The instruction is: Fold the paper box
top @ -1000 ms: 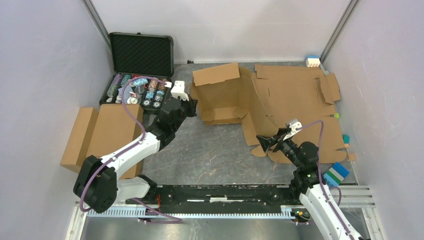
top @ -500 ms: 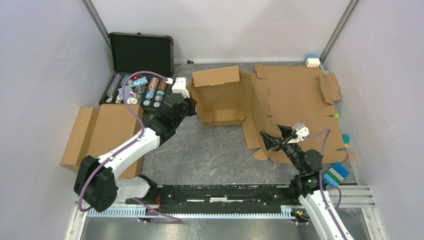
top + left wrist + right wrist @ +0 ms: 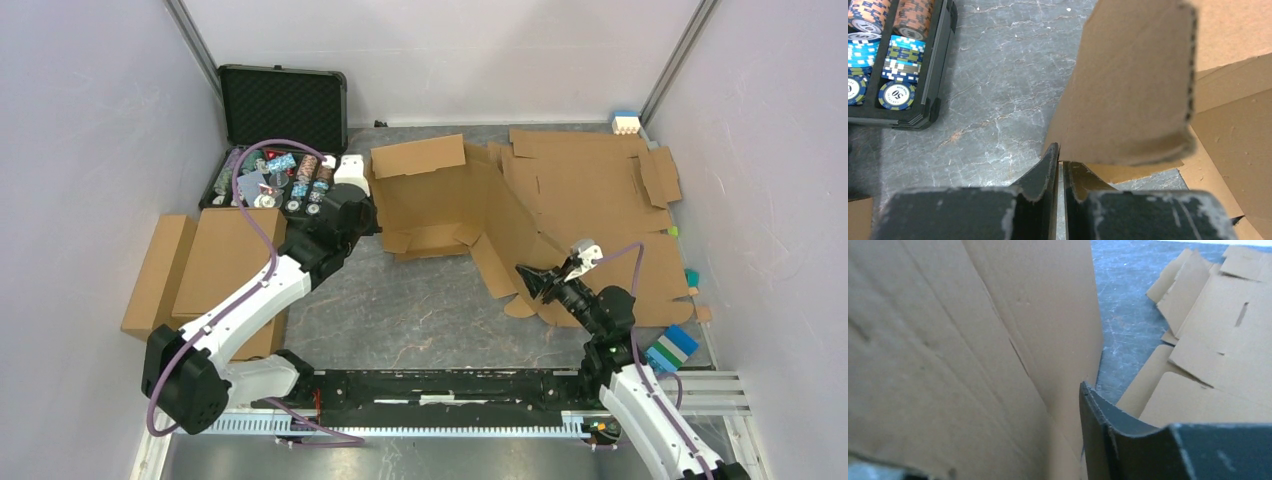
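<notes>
Grey tabletop (image 3: 420, 300) | my left gripper (image 3: 1060, 156) pinched shut on paper box (image 3: 440, 195) flap | right gripper (image 3: 527, 278) at its near edge, closure unclear | risk: shallow pinch slips, flap drops

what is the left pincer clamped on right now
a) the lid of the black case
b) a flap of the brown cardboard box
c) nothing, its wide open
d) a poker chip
b: in the left wrist view the left pincer has its jaws pressed almost together on the bottom edge of a raised flap of the paper box, while the poker chips sit off to the side in their tray, untouched.
</notes>
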Controlling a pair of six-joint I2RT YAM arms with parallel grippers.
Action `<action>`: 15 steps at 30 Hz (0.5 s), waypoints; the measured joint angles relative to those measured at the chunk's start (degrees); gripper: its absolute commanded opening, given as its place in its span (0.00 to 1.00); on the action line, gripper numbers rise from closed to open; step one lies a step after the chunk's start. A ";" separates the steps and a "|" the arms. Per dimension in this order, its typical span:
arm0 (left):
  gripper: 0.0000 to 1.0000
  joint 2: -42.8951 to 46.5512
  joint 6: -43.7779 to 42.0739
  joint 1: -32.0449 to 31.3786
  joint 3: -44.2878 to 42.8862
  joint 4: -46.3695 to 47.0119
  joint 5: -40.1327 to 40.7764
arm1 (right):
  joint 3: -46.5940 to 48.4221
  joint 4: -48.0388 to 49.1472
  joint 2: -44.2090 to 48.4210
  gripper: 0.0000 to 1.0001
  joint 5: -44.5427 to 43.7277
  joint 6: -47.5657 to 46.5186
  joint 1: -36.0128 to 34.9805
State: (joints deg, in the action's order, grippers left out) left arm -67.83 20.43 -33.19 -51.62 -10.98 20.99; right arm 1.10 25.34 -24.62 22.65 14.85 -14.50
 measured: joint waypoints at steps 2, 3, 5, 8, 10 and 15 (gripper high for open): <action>0.13 0.52 0.26 0.02 -0.13 -0.87 -0.02 | 0.00 0.39 -1.07 0.31 0.00 0.92 -0.09; 0.14 0.68 0.35 0.04 -0.13 -1.14 -0.09 | 0.00 0.74 -1.81 0.28 0.22 1.73 -0.15; 0.13 0.83 1.09 0.07 -0.13 -1.38 -0.42 | 0.15 0.79 -3.69 0.23 0.68 3.54 -0.33; 0.14 0.92 1.62 0.07 -0.13 -1.31 -1.29 | 1.05 0.90 -6.91 0.16 0.92 6.14 -0.92; 0.15 1.05 1.79 0.07 -0.07 -1.05 -1.84 | 2.38 1.07 -8.28 0.15 0.83 7.50 -1.31; 0.36 1.53 2.05 0.07 1.22 0.90 -2.21 | 5.40 -0.44 -10.86 0.17 0.76 9.44 -2.29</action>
State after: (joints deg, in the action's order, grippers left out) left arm -66.30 22.48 -33.12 -50.39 -10.09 18.79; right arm 6.50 24.91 -35.48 23.42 24.29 -16.80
